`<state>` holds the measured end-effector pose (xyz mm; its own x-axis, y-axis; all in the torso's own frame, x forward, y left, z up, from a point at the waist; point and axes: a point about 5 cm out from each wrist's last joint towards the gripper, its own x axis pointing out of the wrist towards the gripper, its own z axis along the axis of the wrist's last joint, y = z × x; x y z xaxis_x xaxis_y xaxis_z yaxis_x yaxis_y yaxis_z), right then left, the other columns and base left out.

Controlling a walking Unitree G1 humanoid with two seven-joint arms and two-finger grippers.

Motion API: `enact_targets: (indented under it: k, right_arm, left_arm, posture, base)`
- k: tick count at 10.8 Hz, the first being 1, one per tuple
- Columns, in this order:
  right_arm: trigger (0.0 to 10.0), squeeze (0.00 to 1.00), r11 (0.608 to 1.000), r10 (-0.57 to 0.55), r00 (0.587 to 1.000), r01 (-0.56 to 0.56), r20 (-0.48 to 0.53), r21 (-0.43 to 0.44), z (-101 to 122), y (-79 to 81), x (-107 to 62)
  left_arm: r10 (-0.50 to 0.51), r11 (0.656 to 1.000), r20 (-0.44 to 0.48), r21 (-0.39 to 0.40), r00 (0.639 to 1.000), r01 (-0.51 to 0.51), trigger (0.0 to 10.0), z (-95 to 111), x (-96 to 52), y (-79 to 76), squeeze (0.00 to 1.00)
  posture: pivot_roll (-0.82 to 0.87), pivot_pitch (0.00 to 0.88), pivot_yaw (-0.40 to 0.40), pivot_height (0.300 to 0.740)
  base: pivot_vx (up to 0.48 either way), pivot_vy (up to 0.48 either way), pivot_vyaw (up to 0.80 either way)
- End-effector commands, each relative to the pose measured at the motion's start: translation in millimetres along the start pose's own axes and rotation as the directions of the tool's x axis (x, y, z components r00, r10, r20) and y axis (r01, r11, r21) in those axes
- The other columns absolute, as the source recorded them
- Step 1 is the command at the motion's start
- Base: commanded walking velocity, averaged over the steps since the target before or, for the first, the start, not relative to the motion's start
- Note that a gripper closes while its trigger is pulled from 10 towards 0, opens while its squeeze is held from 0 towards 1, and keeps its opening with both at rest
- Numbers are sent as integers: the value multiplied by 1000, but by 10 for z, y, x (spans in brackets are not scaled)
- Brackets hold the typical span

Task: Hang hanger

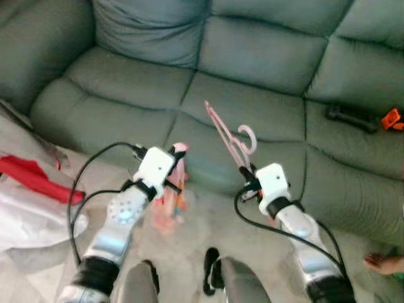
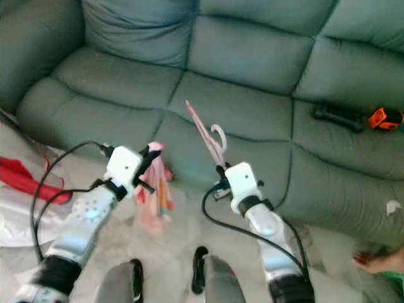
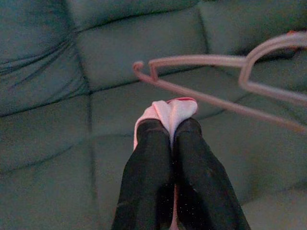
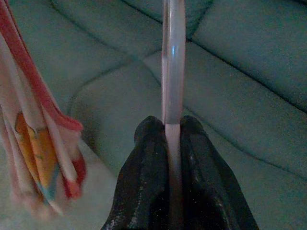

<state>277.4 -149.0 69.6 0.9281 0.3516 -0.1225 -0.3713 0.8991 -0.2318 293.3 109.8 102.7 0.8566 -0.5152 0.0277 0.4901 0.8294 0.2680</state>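
Centre of the frame: the right gripper (image 1: 247, 172) holds a pink plastic hanger (image 1: 228, 137), its two black fingers (image 4: 151, 191) clamped on the hanger's bar, which rises between them in the right wrist view. The hanger stands tilted up and to the left, its hook curling at the top, in front of the seat of a grey-green sofa (image 1: 265, 57). Left of centre: the left gripper (image 1: 177, 156) pinches a pink and white garment (image 1: 172, 202) with orange markings; its fingers (image 3: 146, 177) are pressed together on a fold of the cloth, the rest hanging below. The garment and hanger are near each other but apart. Right edge: a black object (image 1: 350, 115) with an orange object (image 1: 391, 118) beside it lies on the seat. Left edge: a red item (image 1: 35, 180) rests on white plastic sheeting (image 1: 25, 218).
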Motion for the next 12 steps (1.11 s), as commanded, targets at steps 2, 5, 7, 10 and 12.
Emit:
enact_targets:
  k: [2,5,7,10,12]
  right_arm:
    - [10000,0,1000,-6,1000,6,-9,2,-37,0,-24]
    - [10000,0,1000,-12,1000,12,-15,-4,-54,-12,-31]
    - [10000,0,1000,-14,1000,13,-16,-6,-52,-20,-28]
    - [10000,0,1000,-14,1000,13,-19,-11,-59,-31,-26]
    - [10000,0,1000,-11,1000,11,-19,-12,-57,-25,-22]
  left_arm:
    - [0,1000,19,-8,1000,0,10000,41,-6,-8,0]
    - [3,999,47,-50,999,0,10000,75,-16,27,0]
    - [76,995,-5,-68,997,-76,10000,33,10,60,0]
    - [68,994,-16,-84,998,-69,10000,18,11,31,0]
    - [68,994,-21,-82,997,-70,10000,25,22,30,0]
  posture:
    - [-39,220,-47,740]
    - [-41,221,-51,740]
    - [-43,220,-53,740]
    - [-43,220,-56,740]
    - [-46,219,-55,740]
  base:
    - [0,0,0]
    - [0,0,0]
    - [0,0,0]
    - [0,0,0]
    - [0,0,0]
